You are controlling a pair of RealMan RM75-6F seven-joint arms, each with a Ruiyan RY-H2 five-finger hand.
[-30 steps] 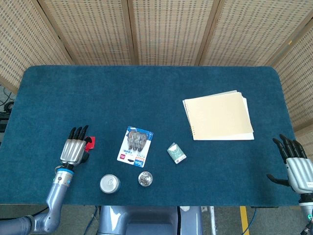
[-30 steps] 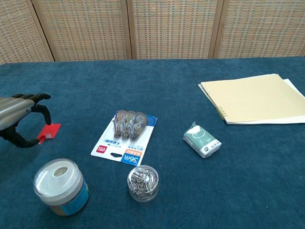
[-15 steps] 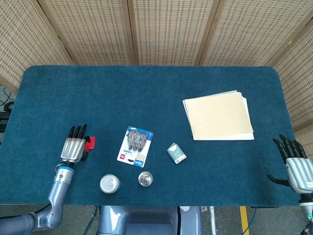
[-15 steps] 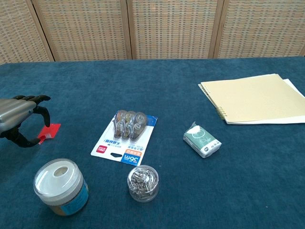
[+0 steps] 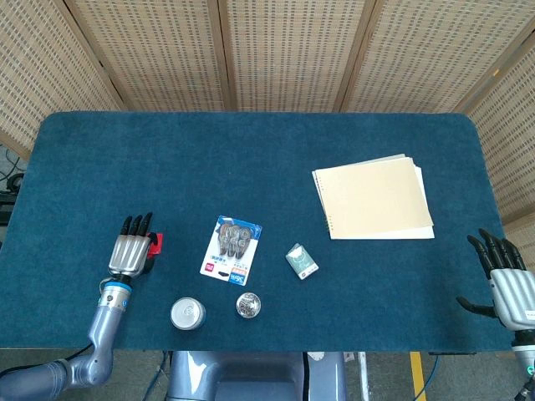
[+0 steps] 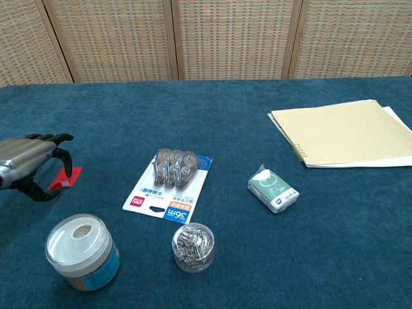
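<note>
My left hand (image 5: 129, 251) (image 6: 29, 164) hovers low over the blue table at the front left, fingers stretched forward and slightly curved, thumb below them. A small red clip-like piece (image 5: 155, 244) (image 6: 66, 178) lies on the cloth right at its fingertips, partly hidden by them; I see no grip on it. My right hand (image 5: 506, 280) hangs over the table's front right corner in the head view, fingers spread and holding nothing. The chest view does not show it.
A correction-tape pack (image 5: 231, 247) (image 6: 170, 181) lies mid-table. Near it are a green tissue packet (image 5: 302, 261) (image 6: 273, 188), a clear tub of paper clips (image 5: 248, 304) (image 6: 193, 246) and a white-lidded jar (image 5: 187, 313) (image 6: 82, 251). A beige notebook (image 5: 374, 197) (image 6: 347, 132) lies at right.
My left hand has eased a little to the right and lower, closing over the red piece, which stays in place. The right hand has barely moved.
</note>
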